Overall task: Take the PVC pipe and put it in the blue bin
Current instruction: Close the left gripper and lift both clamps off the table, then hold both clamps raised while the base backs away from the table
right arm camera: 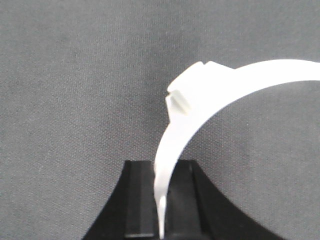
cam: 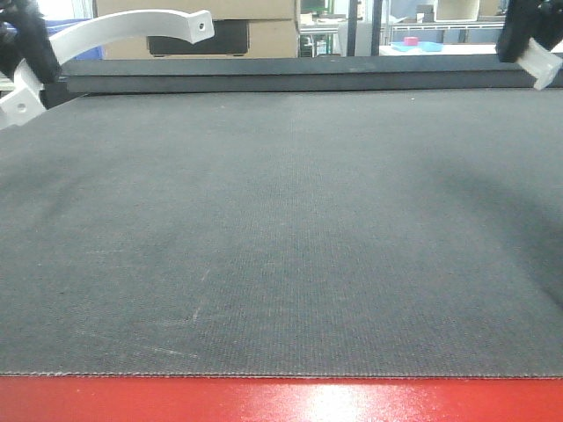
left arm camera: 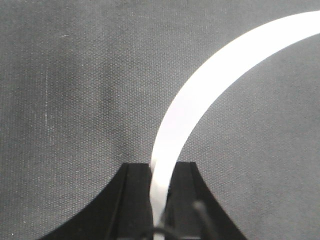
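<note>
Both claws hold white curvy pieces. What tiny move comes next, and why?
Probably carry both, jaws shut, off toward the bin. The left gripper pinches a white piece, the right gripper pinches another piece, both above the mat, and no bin shows on it.

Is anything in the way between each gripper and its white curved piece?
No. The left gripper clamps one white curved piece, and the right gripper clamps a second white piece. A blue bin is partly in view behind the left gripper.
</note>
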You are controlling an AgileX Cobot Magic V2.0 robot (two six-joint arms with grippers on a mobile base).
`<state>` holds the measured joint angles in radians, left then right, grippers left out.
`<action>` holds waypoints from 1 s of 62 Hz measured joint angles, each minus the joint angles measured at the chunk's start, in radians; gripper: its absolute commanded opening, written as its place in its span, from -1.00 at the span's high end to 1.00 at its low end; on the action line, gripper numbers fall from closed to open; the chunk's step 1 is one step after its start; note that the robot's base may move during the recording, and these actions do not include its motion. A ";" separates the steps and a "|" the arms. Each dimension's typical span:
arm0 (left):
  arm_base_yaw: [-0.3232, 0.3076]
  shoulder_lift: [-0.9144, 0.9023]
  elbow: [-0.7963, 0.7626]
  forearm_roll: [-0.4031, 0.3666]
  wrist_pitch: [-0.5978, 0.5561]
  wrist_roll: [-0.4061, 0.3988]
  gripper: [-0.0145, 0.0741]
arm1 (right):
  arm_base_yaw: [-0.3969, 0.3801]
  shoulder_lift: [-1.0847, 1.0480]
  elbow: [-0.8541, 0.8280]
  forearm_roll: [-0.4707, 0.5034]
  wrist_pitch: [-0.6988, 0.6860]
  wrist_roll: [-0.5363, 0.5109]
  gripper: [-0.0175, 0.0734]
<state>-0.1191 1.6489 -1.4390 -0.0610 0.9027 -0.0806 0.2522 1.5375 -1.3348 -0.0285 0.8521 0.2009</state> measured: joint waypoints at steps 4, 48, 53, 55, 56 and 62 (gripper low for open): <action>0.000 -0.030 0.070 0.000 -0.057 0.000 0.92 | 0.000 -0.027 0.051 -0.002 -0.051 0.000 0.97; 0.000 -0.449 0.655 0.002 -0.579 0.000 0.92 | 0.000 -0.423 0.620 -0.004 -0.674 0.000 0.97; 0.000 -0.500 0.678 0.002 -0.579 0.000 0.92 | 0.000 -0.439 0.622 -0.006 -0.712 0.000 0.97; 0.000 -0.512 0.680 0.002 -0.577 0.000 0.92 | 0.000 -0.443 0.622 -0.005 -0.736 0.000 0.97; 0.000 -0.517 0.679 0.002 -0.577 0.000 0.92 | 0.000 -0.444 0.622 -0.005 -0.745 0.000 0.97; 0.000 -0.546 0.682 0.002 -0.579 0.000 0.92 | 0.000 -0.444 0.622 -0.006 -0.807 0.000 0.97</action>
<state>-0.1191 1.1029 -0.7573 -0.0590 0.3236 -0.0806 0.2522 1.0934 -0.7127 -0.0345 0.0454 0.2009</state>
